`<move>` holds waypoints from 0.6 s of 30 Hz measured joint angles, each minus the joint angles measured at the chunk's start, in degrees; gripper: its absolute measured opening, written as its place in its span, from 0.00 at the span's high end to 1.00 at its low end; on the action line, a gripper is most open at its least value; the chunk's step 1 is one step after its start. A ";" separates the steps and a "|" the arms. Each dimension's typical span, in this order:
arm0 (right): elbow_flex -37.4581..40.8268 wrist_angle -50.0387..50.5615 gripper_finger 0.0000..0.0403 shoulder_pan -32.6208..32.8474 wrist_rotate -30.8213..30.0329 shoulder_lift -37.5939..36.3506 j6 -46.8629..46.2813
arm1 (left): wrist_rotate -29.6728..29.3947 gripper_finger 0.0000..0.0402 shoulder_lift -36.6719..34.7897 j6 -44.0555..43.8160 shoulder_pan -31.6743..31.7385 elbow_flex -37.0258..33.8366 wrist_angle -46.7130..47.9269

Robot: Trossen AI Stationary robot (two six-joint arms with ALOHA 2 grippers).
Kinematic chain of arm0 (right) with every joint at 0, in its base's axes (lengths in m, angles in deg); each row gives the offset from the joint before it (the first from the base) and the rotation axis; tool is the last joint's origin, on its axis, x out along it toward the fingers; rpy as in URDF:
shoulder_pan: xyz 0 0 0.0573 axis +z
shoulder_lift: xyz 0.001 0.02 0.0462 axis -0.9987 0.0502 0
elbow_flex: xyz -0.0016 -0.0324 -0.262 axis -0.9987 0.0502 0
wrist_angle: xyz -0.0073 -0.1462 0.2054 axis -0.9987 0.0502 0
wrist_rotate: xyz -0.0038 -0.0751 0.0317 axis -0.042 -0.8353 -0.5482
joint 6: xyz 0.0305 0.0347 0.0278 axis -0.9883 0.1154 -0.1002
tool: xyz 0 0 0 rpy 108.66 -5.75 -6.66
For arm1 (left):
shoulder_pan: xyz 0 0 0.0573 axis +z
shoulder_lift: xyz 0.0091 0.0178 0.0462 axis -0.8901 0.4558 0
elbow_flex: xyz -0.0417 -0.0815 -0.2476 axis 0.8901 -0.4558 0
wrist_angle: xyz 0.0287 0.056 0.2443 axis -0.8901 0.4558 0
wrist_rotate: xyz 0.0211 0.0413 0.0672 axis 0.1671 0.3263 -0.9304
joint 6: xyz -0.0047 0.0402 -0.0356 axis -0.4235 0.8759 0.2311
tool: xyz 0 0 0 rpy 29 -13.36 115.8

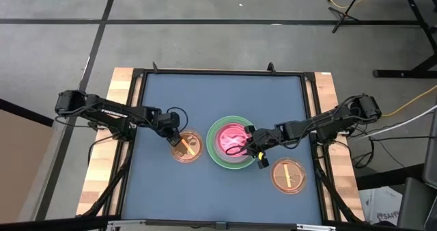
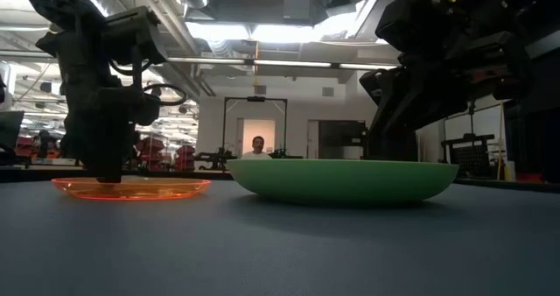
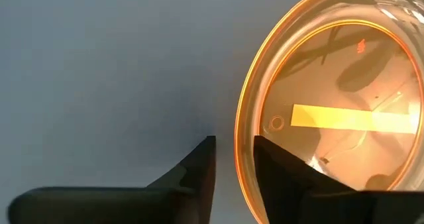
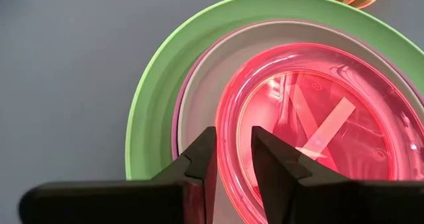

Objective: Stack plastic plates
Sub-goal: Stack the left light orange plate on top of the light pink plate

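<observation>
Jaws of left gripper (image 3: 233,159) narrowly straddle orange plate (image 1: 186,146) rim left of green plate (image 1: 213,153) stack mid-desk, right gripper (image 4: 233,151) likewise narrow astride pink plate (image 4: 311,128) rim

Left gripper (image 1: 179,142) straddled orange plate (image 1: 187,146) rim; bare table (image 1: 205,94) behind it. Green plate stack (image 1: 217,152) blocked opposite side, under right gripper (image 1: 240,149).

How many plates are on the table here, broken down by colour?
Green plate: 1
Magenta plate: 1
Pale grey plate: 1
Pink plates: 2, judging by the two crossed tape strips
Orange plates: 2
Total: 7
</observation>
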 joint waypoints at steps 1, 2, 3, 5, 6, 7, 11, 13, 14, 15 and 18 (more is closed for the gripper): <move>0.00 0.00 0.79 0.00 -0.02 0.00 0.00 | 0.02 0.78 0.00 0.00 0.00 -0.03 -0.02; 0.00 -0.02 0.79 0.00 -0.02 0.00 0.00 | 0.10 0.80 0.02 0.00 0.00 -0.04 -0.16; 0.00 -0.02 0.79 0.00 -0.02 0.00 0.00 | 0.17 0.81 0.04 0.00 0.00 -0.04 -0.34; 0.00 -0.01 0.79 0.00 -0.02 0.00 0.00 | 0.52 0.85 0.09 0.00 -0.04 -0.07 -0.61; 0.00 -0.01 0.79 0.00 -0.02 0.00 0.00 | 0.68 0.87 0.09 0.00 -0.04 -0.09 -0.69; 0.00 -0.01 0.79 0.00 -0.02 0.00 0.00 | 0.81 0.89 0.09 0.00 -0.04 -0.09 -0.75; 0.00 0.04 0.79 0.00 -0.02 -0.36 0.00 | 0.97 0.96 0.09 -0.02 -0.09 -0.09 -1.30; 0.00 0.11 0.79 0.00 0.00 -0.89 0.00 | 0.96 0.98 0.09 -0.04 -0.09 -0.09 -1.30; 0.00 0.40 0.79 0.00 -0.02 -1.33 0.00 | 0.94 0.99 0.09 -0.04 -0.09 -0.09 -1.30; 0.00 0.59 0.79 0.00 -0.01 -1.74 0.00 | 0.94 0.99 0.09 -0.04 -0.09 -0.09 -1.30; 0.00 2.20 0.79 0.00 0.00 -3.67 0.01 | 0.90 0.99 0.09 -0.04 -0.09 -0.09 -1.31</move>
